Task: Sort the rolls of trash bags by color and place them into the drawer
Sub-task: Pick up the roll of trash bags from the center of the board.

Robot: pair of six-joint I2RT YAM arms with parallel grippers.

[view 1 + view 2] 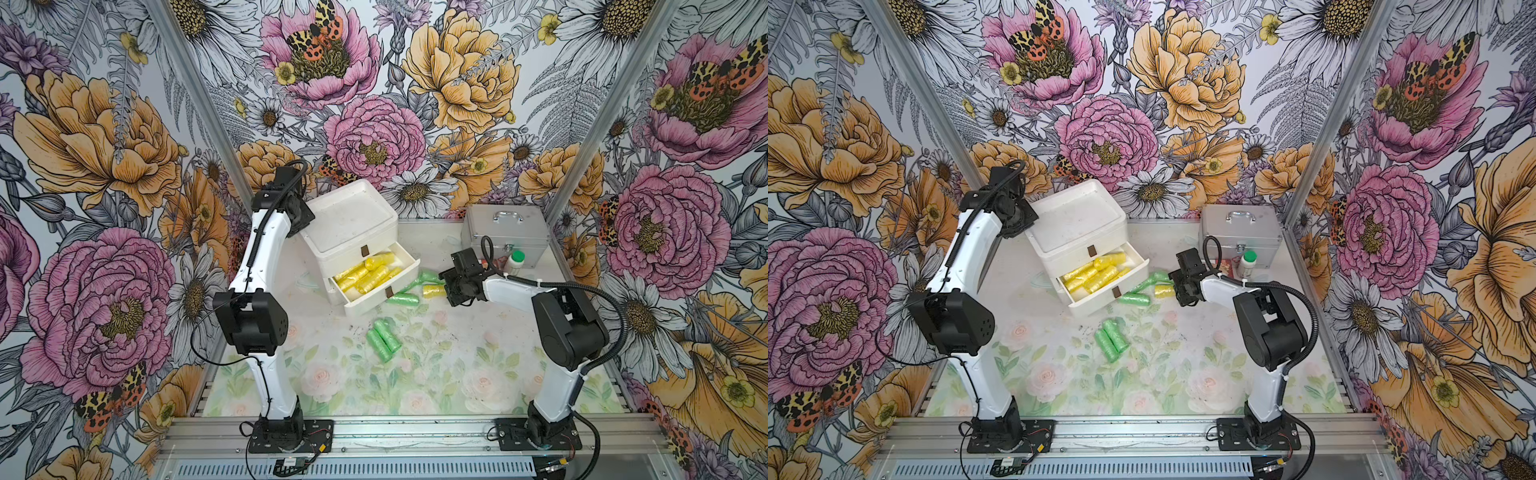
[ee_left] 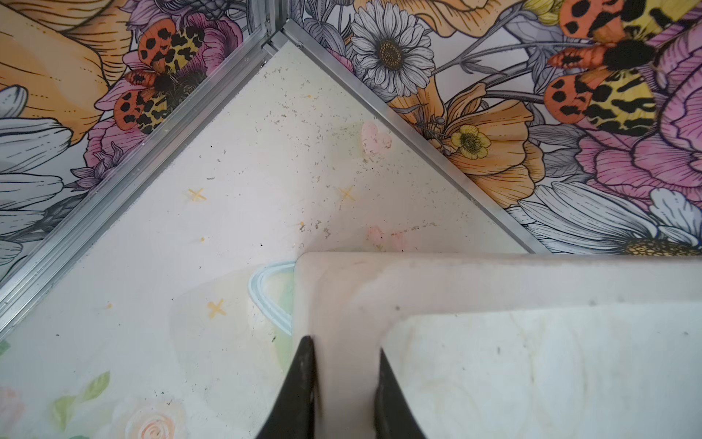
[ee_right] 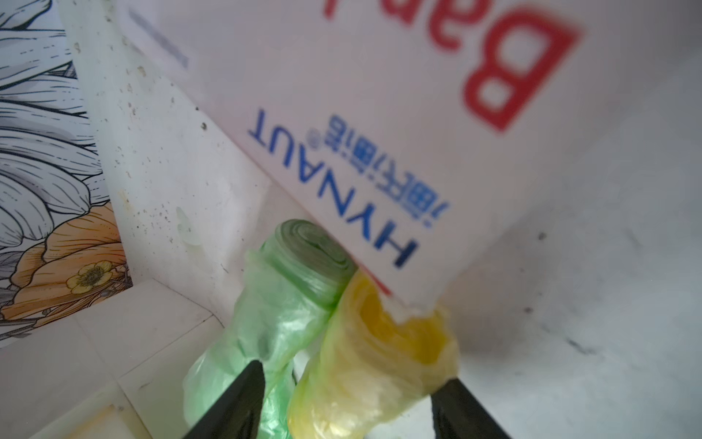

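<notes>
Left pincer (image 2: 343, 345) clamped on drawer unit rim (image 2: 494, 281); right pincer (image 3: 354, 371) spread wide, straddling yellow roll (image 3: 387, 342) beside green roll (image 3: 281, 304).

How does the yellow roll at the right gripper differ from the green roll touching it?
The yellow roll sits between the fingers of the right gripper; the green roll lies to one side, partly behind one finger. The green roll's end is tightly wound; the yellow roll's end looks crumpled and hollow. Both are crinkly plastic, touching, outside the drawer.
</notes>
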